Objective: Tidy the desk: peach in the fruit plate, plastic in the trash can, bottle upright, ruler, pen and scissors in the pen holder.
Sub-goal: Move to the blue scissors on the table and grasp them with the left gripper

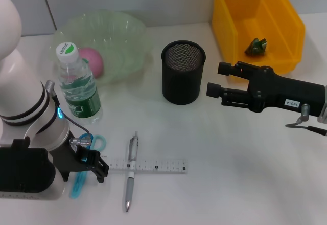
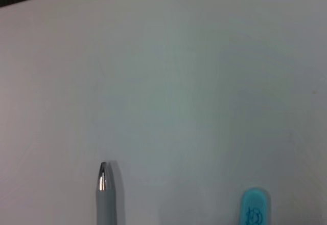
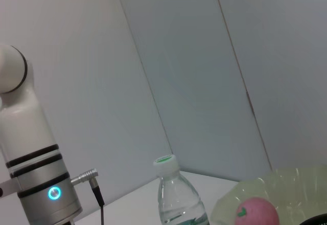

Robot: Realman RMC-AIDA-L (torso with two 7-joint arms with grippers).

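From the head camera, the left pincer [image 1: 97,166] sits low over the blue scissors [image 1: 84,171] at the ruler [image 1: 153,166]'s left end, open and empty, while the right pincer [image 1: 214,79] hovers beside the mesh pen holder [image 1: 183,72] with fingers apart and empty — peach [image 1: 93,61] in the fruit plate [image 1: 122,36], bottle [image 1: 76,84] upright, plastic [image 1: 257,46] in the yellow trash can [image 1: 240,10], pen [image 1: 131,171] across the ruler on the desk [image 1: 230,174]. Left wrist view: pen tip and scissors end only. Right wrist view — bottle, peach, the left arm [image 3: 30,148].

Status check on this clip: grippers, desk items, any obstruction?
Left gripper low over scissors. Right gripper open, empty, beside pen holder. Ruler, pen still on desk; peach plated, bottle upright. Nothing blocking.
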